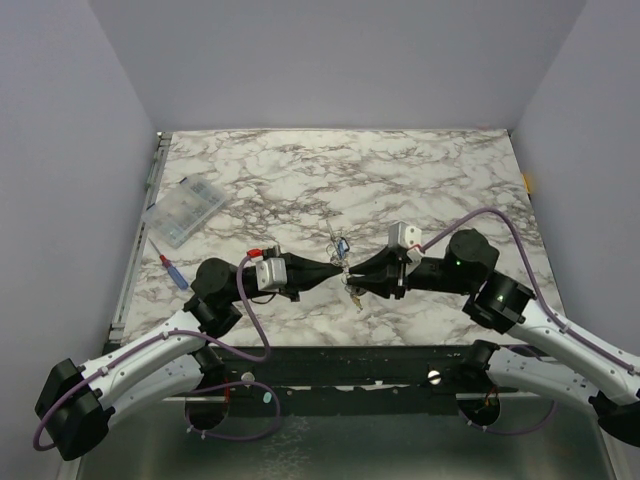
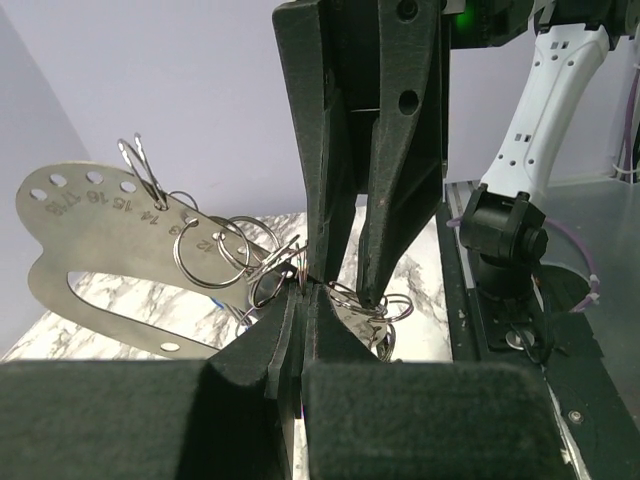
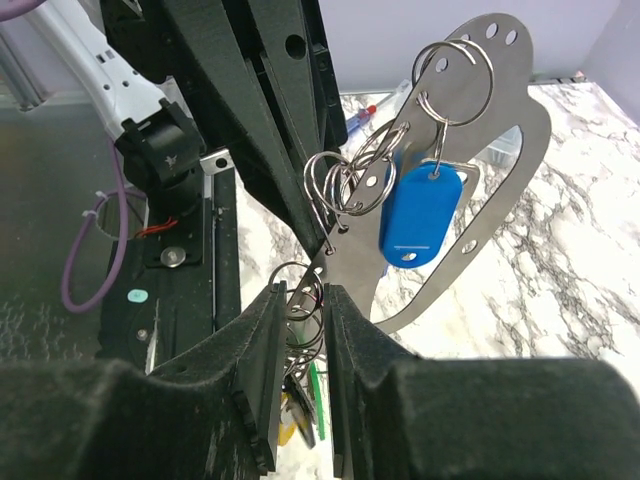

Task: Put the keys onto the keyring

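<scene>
The left gripper [image 2: 301,292] is pointing in from 9 o'clock in the top view. Its fingers are pinching almost closed on the small thin dark wire keyring [image 2: 300,277], which is sitting right at the fingertips. The right gripper [image 3: 303,315] is facing it from 3 o'clock, standing tip to tip with it over the grey-veined white marble table [image 1: 430,180]. Its fingers are standing narrow, still part open around a bundle of silvery split rings [image 3: 297,290].

The silvery keys with coloured plastic heads [image 3: 420,215] are hanging around this junction. The blue head is lying at 1 o'clock from the right fingertips, against a flat silvery metal plate with punched holes [image 3: 500,110]. Its long axis is running 1 to 7 o'clock in the right wrist view. Yellow and green pieces [image 3: 290,420] are dangling at 6 o'clock; their direction cannot be told. A clear plastic compartment box [image 1: 185,212] is lying at 10 o'clock, well apart.
</scene>
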